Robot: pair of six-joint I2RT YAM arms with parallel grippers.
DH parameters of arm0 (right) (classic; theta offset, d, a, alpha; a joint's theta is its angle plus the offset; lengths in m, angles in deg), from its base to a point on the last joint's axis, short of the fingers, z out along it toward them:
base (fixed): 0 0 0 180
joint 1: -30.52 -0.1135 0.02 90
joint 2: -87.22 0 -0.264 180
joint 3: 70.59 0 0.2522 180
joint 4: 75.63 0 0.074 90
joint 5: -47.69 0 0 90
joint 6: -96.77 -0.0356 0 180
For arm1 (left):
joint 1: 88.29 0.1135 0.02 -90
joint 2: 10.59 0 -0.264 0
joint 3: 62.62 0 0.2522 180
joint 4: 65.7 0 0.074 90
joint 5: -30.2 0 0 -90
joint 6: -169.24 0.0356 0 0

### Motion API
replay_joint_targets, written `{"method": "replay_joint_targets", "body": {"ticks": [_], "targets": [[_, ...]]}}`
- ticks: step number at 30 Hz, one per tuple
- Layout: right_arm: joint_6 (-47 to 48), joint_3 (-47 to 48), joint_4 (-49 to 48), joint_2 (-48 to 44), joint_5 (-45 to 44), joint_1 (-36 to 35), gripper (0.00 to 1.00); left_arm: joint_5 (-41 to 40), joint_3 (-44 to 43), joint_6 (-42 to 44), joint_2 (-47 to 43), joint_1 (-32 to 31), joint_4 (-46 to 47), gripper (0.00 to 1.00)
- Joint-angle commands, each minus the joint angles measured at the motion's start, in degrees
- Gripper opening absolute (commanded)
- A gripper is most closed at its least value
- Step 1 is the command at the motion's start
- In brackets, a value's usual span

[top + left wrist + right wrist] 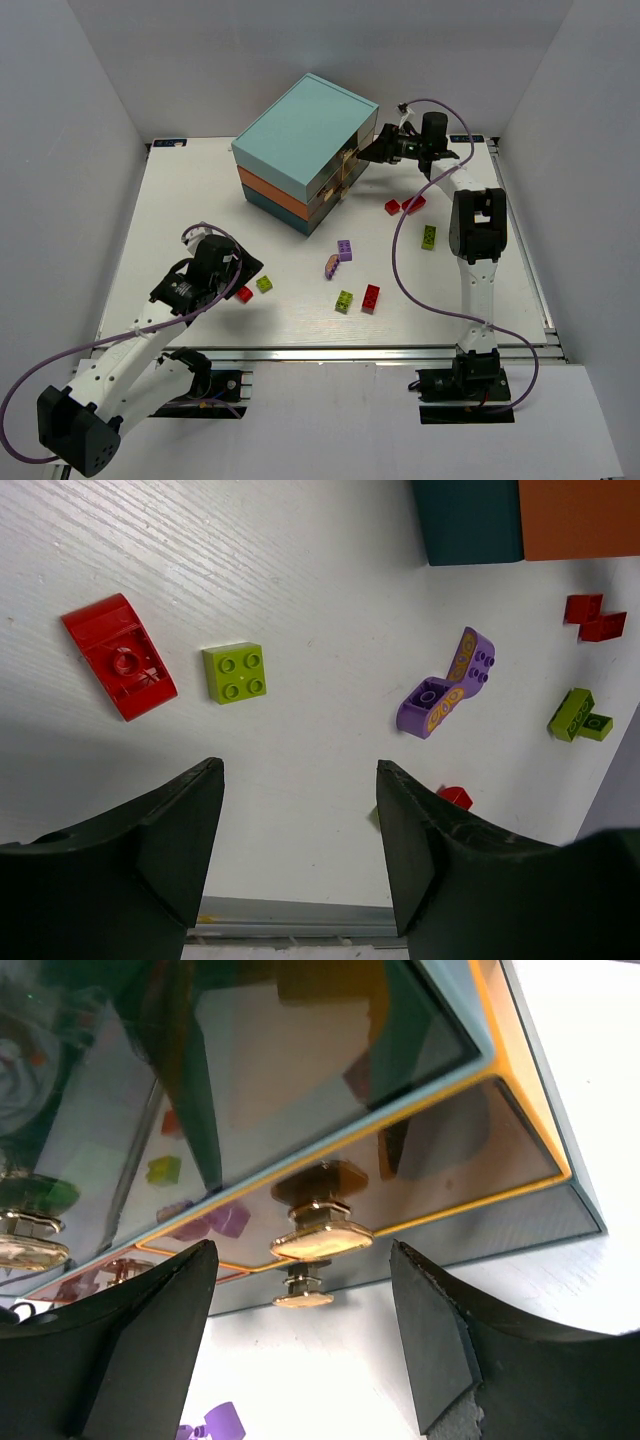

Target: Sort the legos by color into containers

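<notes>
The chest of drawers (300,140) stands at the back, with light teal, orange and dark teal layers. My right gripper (360,155) is open at its front. In the right wrist view the gripper (302,1252) flanks the middle drawer's gold knob (322,1240) without touching it. My left gripper (243,277) is open and empty above the table near a red brick (244,294) and a yellow-green brick (264,284). The left wrist view shows its gripper (298,770), the red brick (120,656), the yellow-green brick (235,672) and a purple piece (447,685).
Other bricks lie mid-table: two purple (344,250), yellow-green (344,300), red (371,298), two red (403,206) and green (428,237). A lower drawer knob (304,1298) sits under the middle one. White walls enclose the table.
</notes>
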Motion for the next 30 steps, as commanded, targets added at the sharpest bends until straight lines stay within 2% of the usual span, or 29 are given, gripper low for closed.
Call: {"method": "replay_joint_targets", "body": {"ticks": [1,7,12,16,20,30], "targets": [[1.2,3.5,-1.2,0.6,-0.4,-0.3,0.75,0.9,-0.2,0.3,0.1,-0.3,1.2,0.72],[-0.3,6.0,-2.6,3.6,-0.3,-1.3,0.75,1.2,-1.4,0.8,1.6,-0.3,1.0,0.72],[-1.5,7.1,-4.0,5.2,-0.9,-2.0,0.68,1.2,-1.7,0.6,1.6,-0.3,0.6,0.72],[-2.4,6.1,-6.8,5.3,-0.6,-1.8,0.56,0.9,-1.6,0.4,1.4,-0.3,0.5,0.72],[-4.4,3.8,-11.9,4.5,0.2,-1.4,0.38,0.8,-1.4,0.3,1.3,-0.3,0.7,0.72],[1.1,-7.5,-13.3,-3.1,1.5,1.4,0.34,-0.1,-0.8,0.5,1.0,-0.3,0.9,0.73]]}}
